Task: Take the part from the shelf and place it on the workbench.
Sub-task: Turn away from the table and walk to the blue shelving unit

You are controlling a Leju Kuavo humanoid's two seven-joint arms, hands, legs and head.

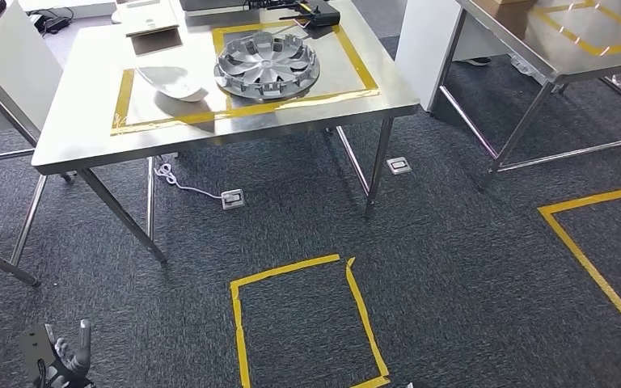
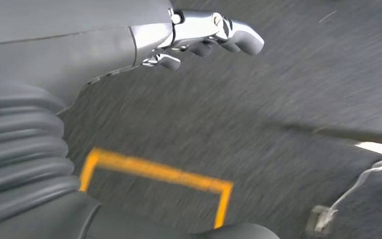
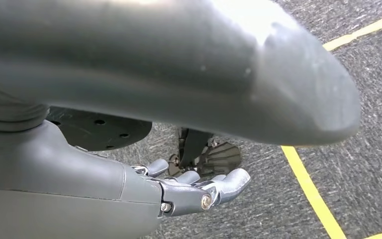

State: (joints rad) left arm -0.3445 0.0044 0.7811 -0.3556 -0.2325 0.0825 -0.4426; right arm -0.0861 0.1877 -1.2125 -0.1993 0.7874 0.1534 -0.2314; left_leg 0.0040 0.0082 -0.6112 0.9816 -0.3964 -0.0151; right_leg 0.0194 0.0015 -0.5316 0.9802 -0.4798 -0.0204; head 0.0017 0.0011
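Note:
A silver wheel cover (image 1: 268, 66) lies on the steel workbench (image 1: 81, 121), inside a yellow tape outline. Beside it, to its left, rests a white curved part (image 1: 174, 82). My left hand (image 1: 69, 356) hangs low at the bottom left over the carpet, far in front of the bench. It holds nothing, and in the left wrist view the left hand (image 2: 204, 37) has its fingers stretched out, slightly bent. In the right wrist view my right hand (image 3: 199, 191) hangs over the carpet, fingers extended and empty.
A second steel table (image 1: 550, 40) stands at the upper right. Yellow tape squares (image 1: 307, 323) (image 1: 598, 242) mark the dark carpet. Floor sockets (image 1: 233, 198) (image 1: 399, 166) and a white cable lie under the bench. A white panel (image 1: 8, 65) stands at the left.

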